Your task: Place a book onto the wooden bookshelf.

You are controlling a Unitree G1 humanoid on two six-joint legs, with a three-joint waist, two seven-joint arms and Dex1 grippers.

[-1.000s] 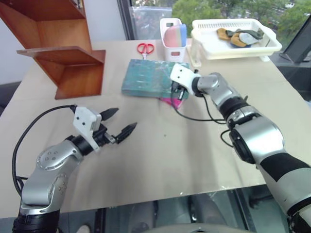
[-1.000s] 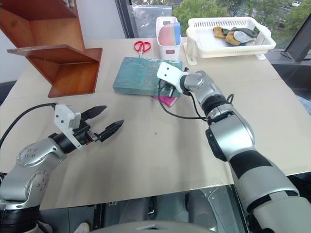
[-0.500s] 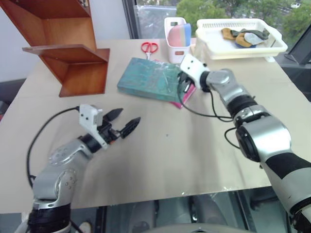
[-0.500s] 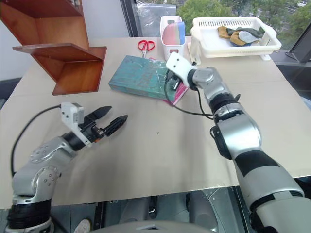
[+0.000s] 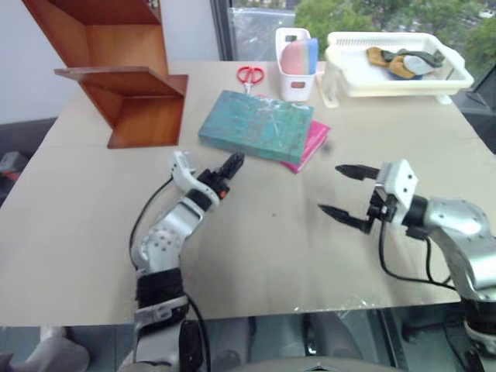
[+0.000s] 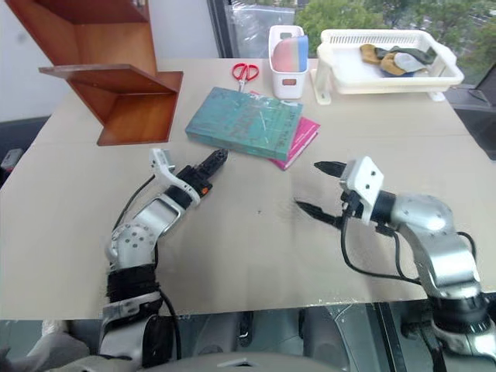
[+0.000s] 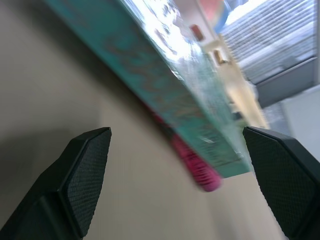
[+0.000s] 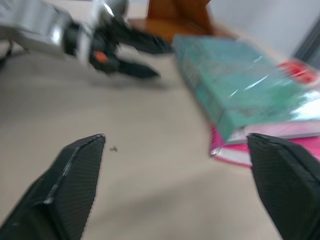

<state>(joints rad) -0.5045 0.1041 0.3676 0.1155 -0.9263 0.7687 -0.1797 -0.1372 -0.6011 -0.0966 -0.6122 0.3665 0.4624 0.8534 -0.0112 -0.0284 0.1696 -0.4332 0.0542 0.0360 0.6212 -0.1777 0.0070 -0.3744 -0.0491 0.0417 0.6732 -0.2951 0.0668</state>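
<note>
**Book flat on desk, unheld**

The teal-green book (image 6: 246, 122) lies atop a pink book (image 6: 297, 140), near the wooden bookshelf (image 6: 124, 85). My left fingers (image 6: 208, 166) stand apart just short of it; my right fingers (image 6: 321, 188) apart, empty.

This looks like an office or test room high in a building. A large window (image 5: 256, 31) behind the surface (image 5: 93, 201) looks down on treetops. The plain beige surface carries desk things: red scissors (image 5: 249, 74), a white holder (image 5: 293, 74) of sponges, a white plastic tray (image 5: 387, 77), two stacked books (image 5: 260, 128) and a wooden bookshelf (image 5: 116, 77).
</note>
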